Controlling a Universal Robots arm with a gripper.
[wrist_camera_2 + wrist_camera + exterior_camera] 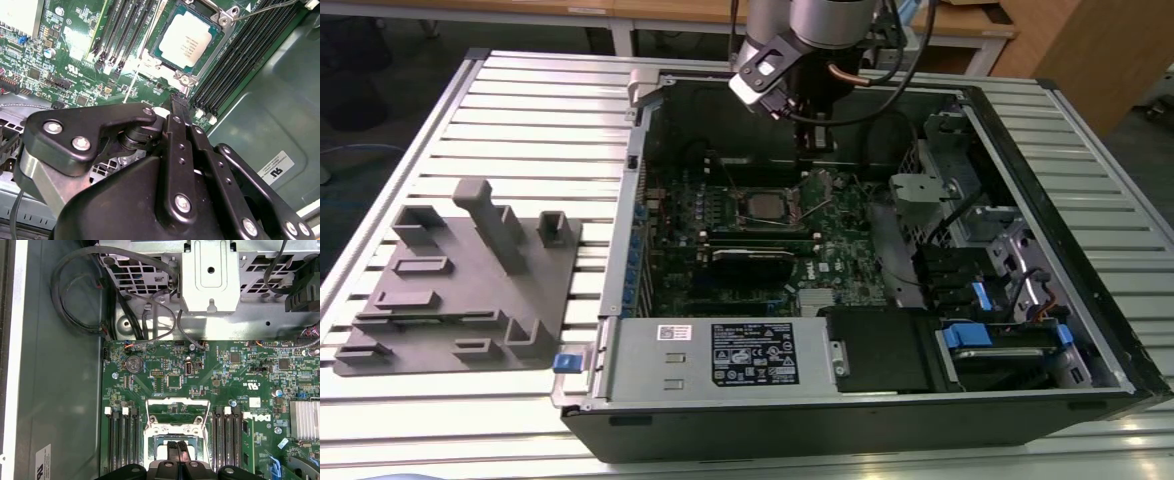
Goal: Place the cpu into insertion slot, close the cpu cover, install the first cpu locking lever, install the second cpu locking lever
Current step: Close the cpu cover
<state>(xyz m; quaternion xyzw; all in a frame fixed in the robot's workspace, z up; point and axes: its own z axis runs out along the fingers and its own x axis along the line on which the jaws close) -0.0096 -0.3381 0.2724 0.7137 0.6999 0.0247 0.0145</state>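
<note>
**A:** Exterior view, items?

**B:** One open computer case (854, 435) on the slatted tabletop (520, 110). One grey moulded fixture (454, 280) near the tabletop's edge at the exterior view's left. Inside the case, a green motherboard (680, 250). The cpu (766, 206) lies in the insertion slot (767, 227), silver top uncovered. The tool (817, 146) hangs over the board, near the slot.

**A:** Second wrist view?

**B:** The cpu (187, 39) sits flat within the slot's silvery rim (183, 76). Black memory slots (240, 55) run beside it. The tool (178, 101) has its fingers drawn together, nothing seen between them.

**A:** First wrist view?

**B:** The cpu cover (177, 401) is raised, not down over the slot. The tool (178, 446) is close by the cover; contact cannot be told.
</note>
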